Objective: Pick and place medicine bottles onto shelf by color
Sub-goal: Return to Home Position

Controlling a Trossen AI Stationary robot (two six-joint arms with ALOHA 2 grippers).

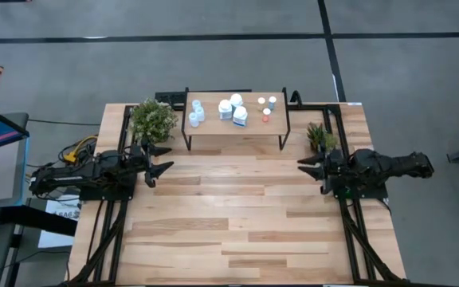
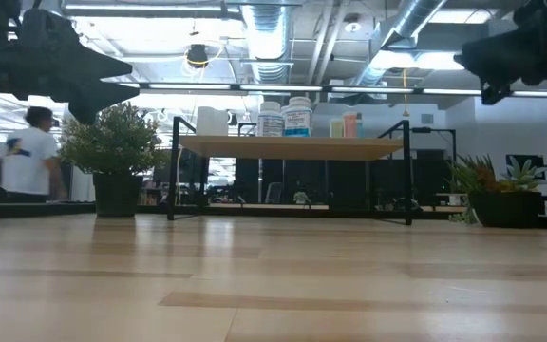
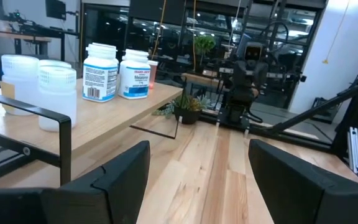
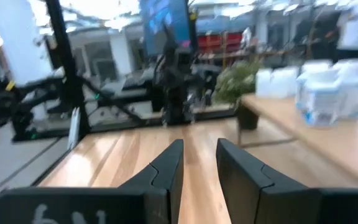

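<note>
The shelf point(image 1: 213, 130), a light-wood board on a black frame, stands at the table's far middle. The medicine bottles stand upright on it in three groups: pale-blue ones point(image 1: 196, 112) at its left, chunky white labelled ones point(image 1: 233, 108) in the middle, tiny ones point(image 1: 266, 106) at its right. The left wrist view shows them too point(image 3: 101, 71). My left gripper point(image 1: 166, 159) hovers open at the table's left edge, clear of the shelf, with nothing between its fingers point(image 3: 199, 149). My right gripper point(image 1: 303, 163) hovers at the right edge with a narrow empty gap point(image 4: 199, 144).
A bushy potted plant point(image 1: 151, 119) stands just left of the shelf, and a small plant point(image 1: 319, 137) stands right of it, close to my right gripper. The plank tabletop point(image 1: 237, 223) stretches between the arms and toward the near edge. A person point(image 2: 27, 152) shows in the room behind.
</note>
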